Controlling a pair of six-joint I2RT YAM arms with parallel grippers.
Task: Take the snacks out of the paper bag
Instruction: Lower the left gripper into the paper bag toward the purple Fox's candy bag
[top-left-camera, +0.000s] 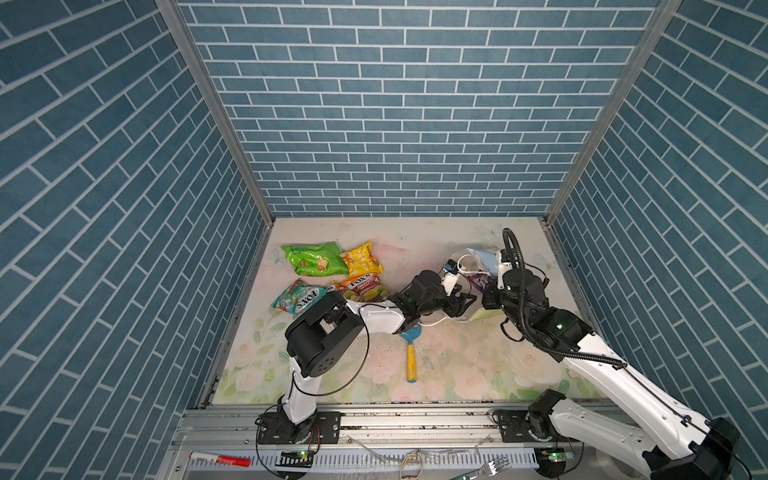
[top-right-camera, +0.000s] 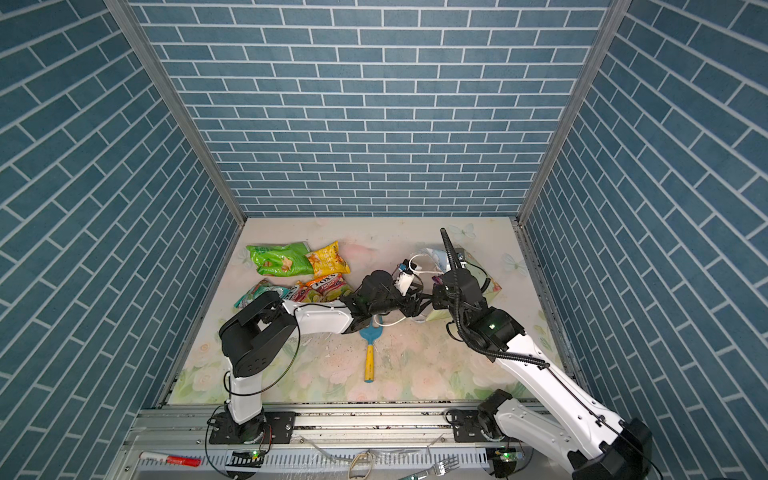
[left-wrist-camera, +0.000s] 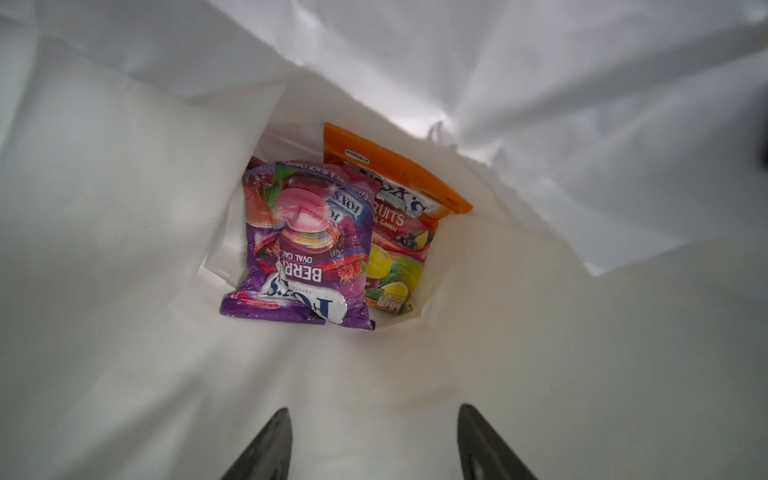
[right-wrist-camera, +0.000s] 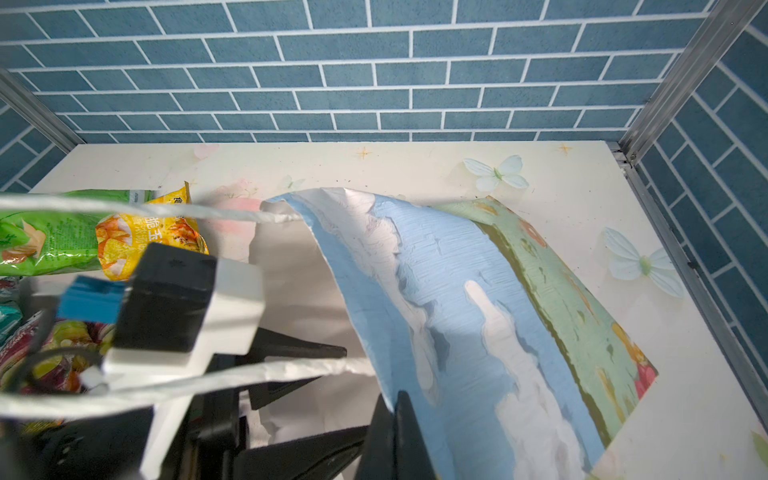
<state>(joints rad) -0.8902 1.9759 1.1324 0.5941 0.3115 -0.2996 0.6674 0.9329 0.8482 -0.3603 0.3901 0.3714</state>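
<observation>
Both top views are bright and evenly lit from overhead. The arms throw only soft, short shadows onto the desk (top-left-camera: 457, 365), and the wide lens bows the brick walls outward toward the frame edges. The glossy green packet (top-left-camera: 313, 259) carries white glare streaks. Inside the paper bag (left-wrist-camera: 582, 124) the left wrist view is dimmer, with light glowing through the white paper and sparkles on the purple packet (left-wrist-camera: 303, 249). The fingers (left-wrist-camera: 270, 449) of the left hand (left-wrist-camera: 374, 411) are dark and soft. In the right wrist view the near cord handle (right-wrist-camera: 208, 212) is blurred and the far wall is sharp.
</observation>
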